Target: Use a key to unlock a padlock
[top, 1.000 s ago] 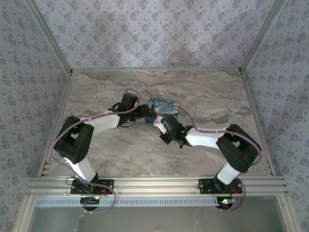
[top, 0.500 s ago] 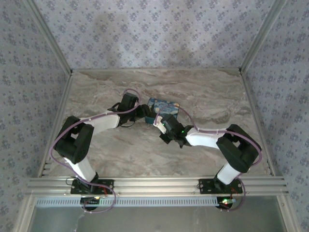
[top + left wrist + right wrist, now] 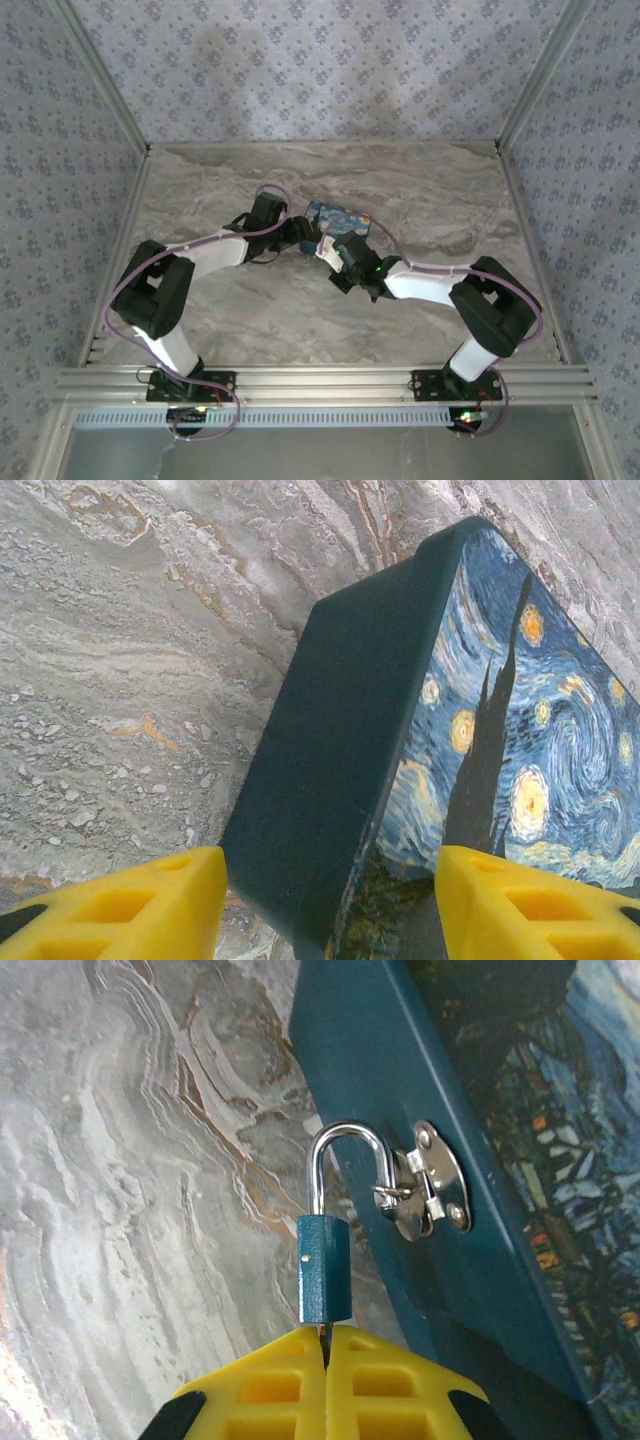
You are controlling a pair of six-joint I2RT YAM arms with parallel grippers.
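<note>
The small blue padlock (image 3: 324,1268) hangs by its silver shackle from the hasp (image 3: 430,1192) on the side of the starry-night box (image 3: 400,1080). A sliver of the key (image 3: 323,1332) shows at the padlock's bottom, pinched in my right gripper (image 3: 326,1345), which is shut on it. One leg of the shackle enters the lock body; the other ends at the hasp ring. My left gripper (image 3: 330,900) is half open around a corner of the box (image 3: 340,740), one yellow finger by the dark side and one by the printed lid. From above, both grippers (image 3: 305,232) (image 3: 325,250) meet at the box (image 3: 340,215).
The marble tabletop (image 3: 420,190) spreads out around the box, with patterned walls on three sides. An aluminium rail (image 3: 320,380) runs along the near edge above the arm bases.
From above, the box now looks narrower and more tipped up than a second ago. The right gripper has shifted slightly up and left with it. The right grip and the left gripper's opening are unchanged.
</note>
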